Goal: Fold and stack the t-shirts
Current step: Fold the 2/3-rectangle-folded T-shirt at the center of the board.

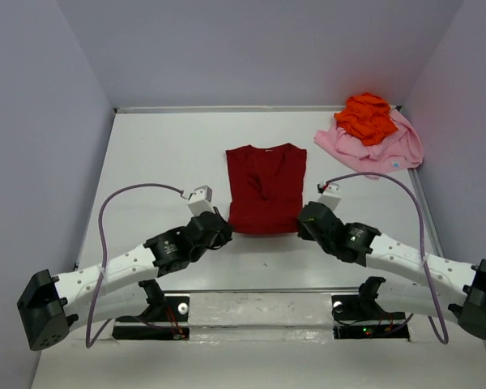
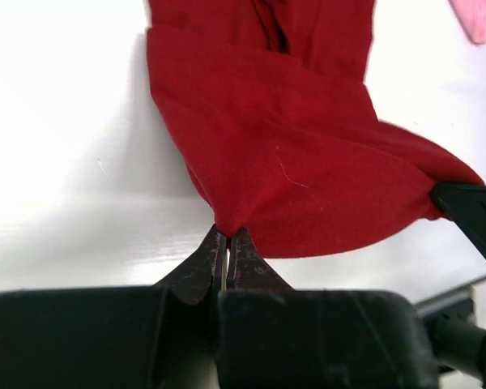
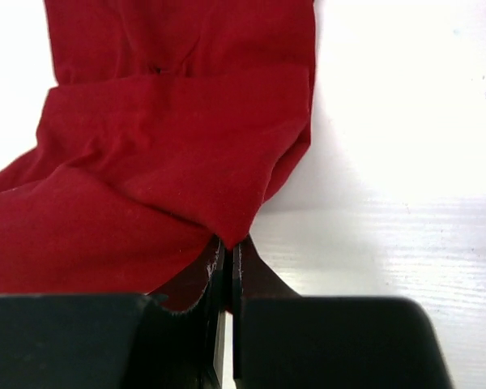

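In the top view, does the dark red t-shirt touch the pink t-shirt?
No, the dark red t-shirt lies apart from the pink t-shirt, with bare white table between them.

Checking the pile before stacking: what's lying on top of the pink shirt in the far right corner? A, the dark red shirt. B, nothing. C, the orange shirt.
C: the orange shirt sits bunched on the pink shirt, while the dark red shirt lies apart.
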